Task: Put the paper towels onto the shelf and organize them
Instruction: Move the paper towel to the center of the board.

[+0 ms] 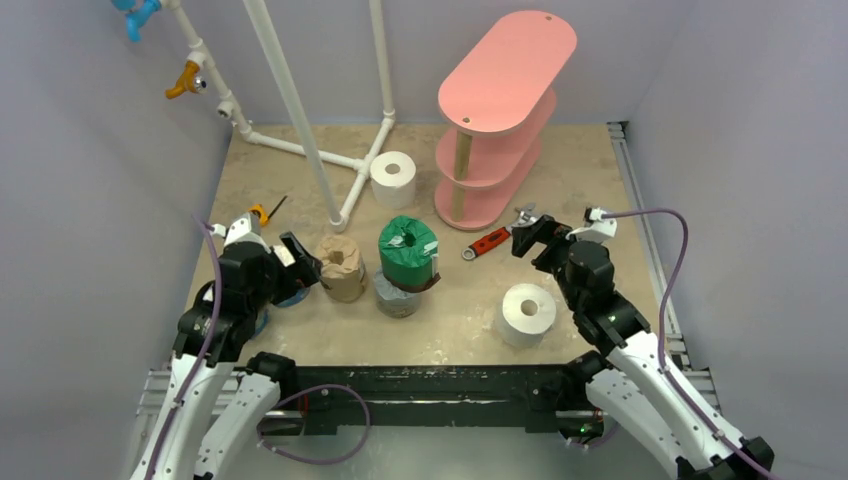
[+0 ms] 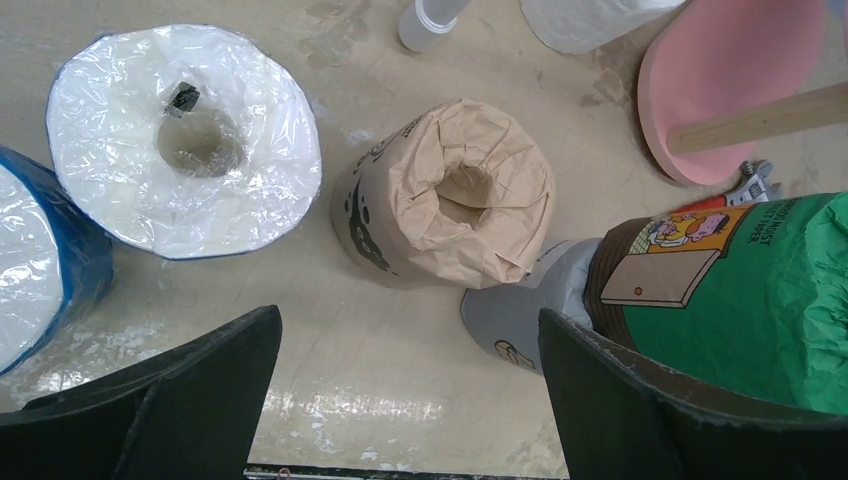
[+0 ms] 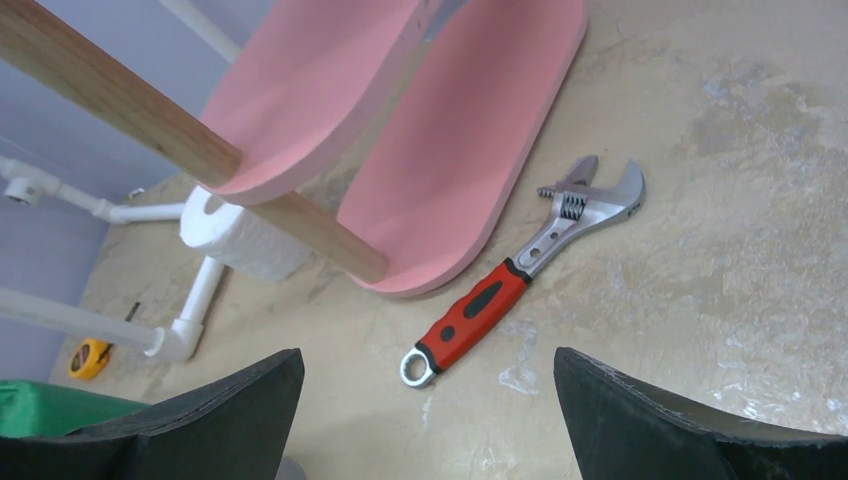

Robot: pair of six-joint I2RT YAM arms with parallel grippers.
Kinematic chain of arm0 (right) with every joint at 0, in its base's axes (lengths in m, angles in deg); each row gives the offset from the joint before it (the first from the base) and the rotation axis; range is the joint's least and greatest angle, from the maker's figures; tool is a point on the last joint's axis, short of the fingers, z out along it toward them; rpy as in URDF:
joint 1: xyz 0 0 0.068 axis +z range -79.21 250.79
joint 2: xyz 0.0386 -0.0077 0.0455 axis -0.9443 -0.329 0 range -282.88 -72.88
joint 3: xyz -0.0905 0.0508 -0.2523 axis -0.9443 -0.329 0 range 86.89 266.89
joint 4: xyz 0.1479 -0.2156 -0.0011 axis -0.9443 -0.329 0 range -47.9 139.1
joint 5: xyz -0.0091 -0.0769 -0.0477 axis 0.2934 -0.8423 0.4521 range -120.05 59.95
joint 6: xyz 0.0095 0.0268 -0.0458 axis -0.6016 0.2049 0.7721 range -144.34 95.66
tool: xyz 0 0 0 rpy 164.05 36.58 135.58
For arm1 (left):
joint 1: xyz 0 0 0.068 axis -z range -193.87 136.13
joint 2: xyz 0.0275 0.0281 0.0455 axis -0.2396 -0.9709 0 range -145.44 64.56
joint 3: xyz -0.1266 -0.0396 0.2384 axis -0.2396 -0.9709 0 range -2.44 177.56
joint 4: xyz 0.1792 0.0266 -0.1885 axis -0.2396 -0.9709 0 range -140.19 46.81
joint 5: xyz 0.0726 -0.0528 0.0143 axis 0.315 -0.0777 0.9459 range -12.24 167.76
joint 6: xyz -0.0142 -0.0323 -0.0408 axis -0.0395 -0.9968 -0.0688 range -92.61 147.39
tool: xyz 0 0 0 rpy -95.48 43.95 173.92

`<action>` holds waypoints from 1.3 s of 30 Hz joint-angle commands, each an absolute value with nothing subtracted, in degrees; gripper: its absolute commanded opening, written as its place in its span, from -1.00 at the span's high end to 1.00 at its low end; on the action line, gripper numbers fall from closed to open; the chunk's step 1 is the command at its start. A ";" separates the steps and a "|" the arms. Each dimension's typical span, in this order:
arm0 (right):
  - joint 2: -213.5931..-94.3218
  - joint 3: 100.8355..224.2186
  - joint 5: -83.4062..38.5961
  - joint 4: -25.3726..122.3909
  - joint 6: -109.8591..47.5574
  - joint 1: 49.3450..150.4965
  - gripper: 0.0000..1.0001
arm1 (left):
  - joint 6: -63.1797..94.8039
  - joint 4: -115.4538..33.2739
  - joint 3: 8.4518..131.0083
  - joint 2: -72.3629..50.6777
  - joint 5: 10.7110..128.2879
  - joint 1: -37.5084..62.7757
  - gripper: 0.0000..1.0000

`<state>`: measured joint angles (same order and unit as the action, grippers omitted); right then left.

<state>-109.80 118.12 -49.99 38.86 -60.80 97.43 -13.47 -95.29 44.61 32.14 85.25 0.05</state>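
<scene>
The pink shelf (image 1: 500, 120) stands at the back right with all three boards bare. A green-wrapped paper towel (image 1: 408, 250) sits on a grey one (image 1: 397, 297) mid-table, with a tan roll (image 1: 340, 265) to their left. White rolls (image 1: 525, 313) stand by the pipe frame (image 1: 393, 178) and beside my right arm. My left gripper (image 1: 303, 268) hovers open beside the tan roll (image 2: 450, 195), nothing between its fingers (image 2: 200, 400); a clear-wrapped white roll (image 2: 185, 140) and a blue-wrapped one (image 2: 40, 260) lie left of it. My right gripper (image 1: 532, 235) hangs open and empty near the shelf's foot (image 3: 450, 150).
A red-handled wrench (image 3: 500, 295) lies on the table just ahead of my right gripper, by the shelf's bottom board. A white pipe frame (image 1: 300, 120) rises at the back left. A small yellow tape measure (image 1: 259, 212) lies near its base. Pale lavender walls close in the table.
</scene>
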 commanded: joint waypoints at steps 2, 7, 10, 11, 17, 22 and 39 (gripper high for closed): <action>-105.40 117.53 -49.23 43.25 -61.64 97.59 -0.98 | -12.26 -93.93 44.37 34.56 85.32 0.02 -1.00; -103.35 115.94 -45.65 45.34 -60.58 97.53 -0.98 | -12.34 -93.16 43.88 34.86 84.93 0.02 -1.00; -104.45 117.81 -42.15 44.27 -58.30 97.59 -0.98 | -11.98 -92.73 43.68 34.78 84.74 0.02 -1.00; -104.90 118.51 -40.27 43.78 -56.98 97.52 -0.98 | -11.57 -92.52 43.58 34.81 84.48 -0.02 -1.00; -105.02 119.59 -33.73 45.35 -50.91 97.66 -0.97 | -9.05 -90.72 43.46 36.60 82.27 0.26 -1.00; -108.83 123.03 -35.09 43.05 -49.57 99.58 -0.98 | -8.43 -90.48 43.44 36.57 80.88 0.70 -1.00; -120.06 132.47 -60.48 34.84 -54.14 118.60 -0.98 | -11.11 -94.40 45.96 35.03 91.48 9.96 -1.00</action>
